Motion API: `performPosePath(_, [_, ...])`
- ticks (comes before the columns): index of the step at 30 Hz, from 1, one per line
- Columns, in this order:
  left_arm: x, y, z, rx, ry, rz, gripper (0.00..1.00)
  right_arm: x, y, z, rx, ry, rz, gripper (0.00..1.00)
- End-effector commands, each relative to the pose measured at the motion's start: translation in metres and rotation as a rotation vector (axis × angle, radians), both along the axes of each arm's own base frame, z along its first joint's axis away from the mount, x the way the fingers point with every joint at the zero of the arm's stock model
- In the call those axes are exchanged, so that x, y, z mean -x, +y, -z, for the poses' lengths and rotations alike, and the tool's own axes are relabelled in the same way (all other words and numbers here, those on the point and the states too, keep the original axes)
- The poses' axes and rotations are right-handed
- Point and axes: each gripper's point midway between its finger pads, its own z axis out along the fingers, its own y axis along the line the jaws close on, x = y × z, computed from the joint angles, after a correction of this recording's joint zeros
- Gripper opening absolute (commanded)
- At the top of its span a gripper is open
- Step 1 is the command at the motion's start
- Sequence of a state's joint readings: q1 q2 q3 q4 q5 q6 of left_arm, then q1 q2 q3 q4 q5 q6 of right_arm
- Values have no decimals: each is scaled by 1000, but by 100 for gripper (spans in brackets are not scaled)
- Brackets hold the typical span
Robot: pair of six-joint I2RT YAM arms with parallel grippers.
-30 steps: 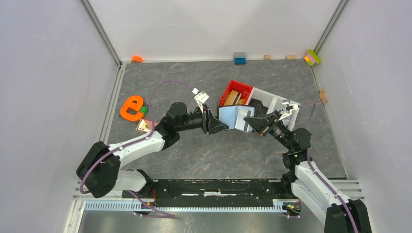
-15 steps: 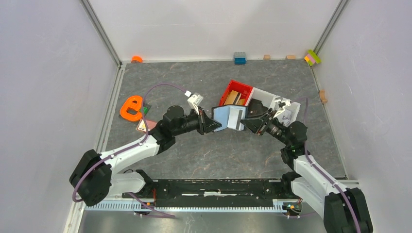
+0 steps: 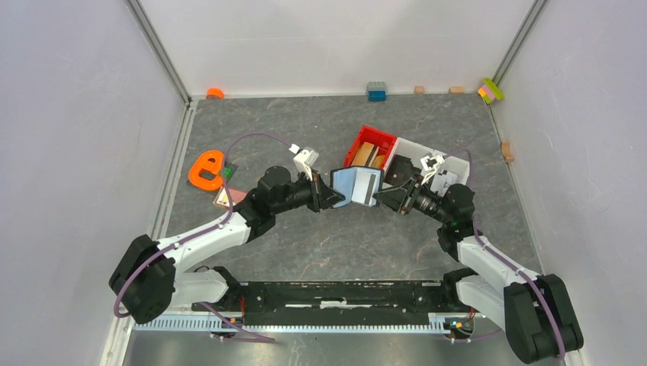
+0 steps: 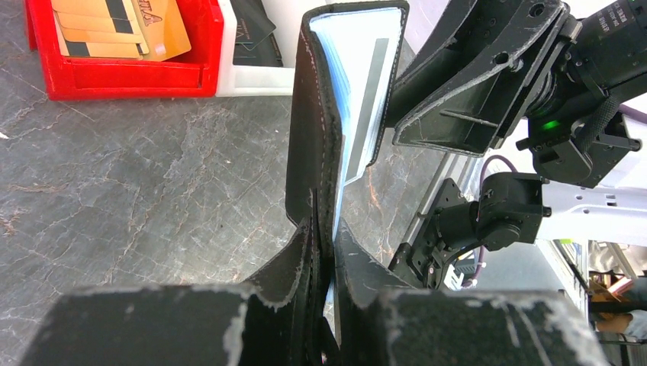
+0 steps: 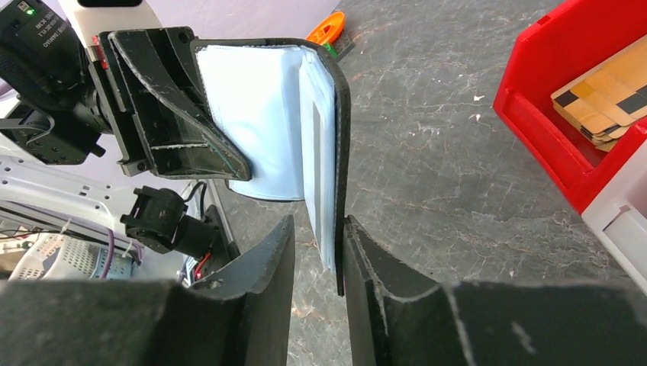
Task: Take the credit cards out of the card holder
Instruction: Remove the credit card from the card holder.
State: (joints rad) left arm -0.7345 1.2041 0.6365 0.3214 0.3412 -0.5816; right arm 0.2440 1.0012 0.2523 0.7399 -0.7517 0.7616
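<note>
Above the grey worktop (image 3: 320, 244), with the red bin (image 3: 374, 131) just beyond my end effectors, the card holder (image 3: 355, 185) hangs open between them. My left end effector (image 4: 324, 229) clamps one flap. My right end effector (image 5: 317, 229) straddles the other flap's edge, narrowly parted, a gap showing. A greyish card (image 4: 371, 76) sits inside.

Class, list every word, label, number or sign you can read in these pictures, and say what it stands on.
"TA" (perhaps; tilted pale capitals, cut off): on the orange-tan piece in the red bin.
Faint print on the dark piece in the white bin: too blurred to read.
White lettering on the right arm's camera housing: too small to read.
Card holder: no lettering visible.
</note>
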Motion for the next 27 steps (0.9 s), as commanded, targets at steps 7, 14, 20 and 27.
performPosePath(7, [-4,-8,-26,49,-84,36,2,-3,5,-23,-18,-65,-33,21])
performPosePath(14, [-2,-11,-26,58,-77,55,2,-2,10,-21,-16,-54,-56,25])
performPosePath(20, [-3,-11,-24,53,-70,51,3,-2,12,-18,-10,-39,-66,0])
performPosePath(27, [-26,12,-8,-55,-53,-132,12,-1,12,-17,-19,-17,-61,0])
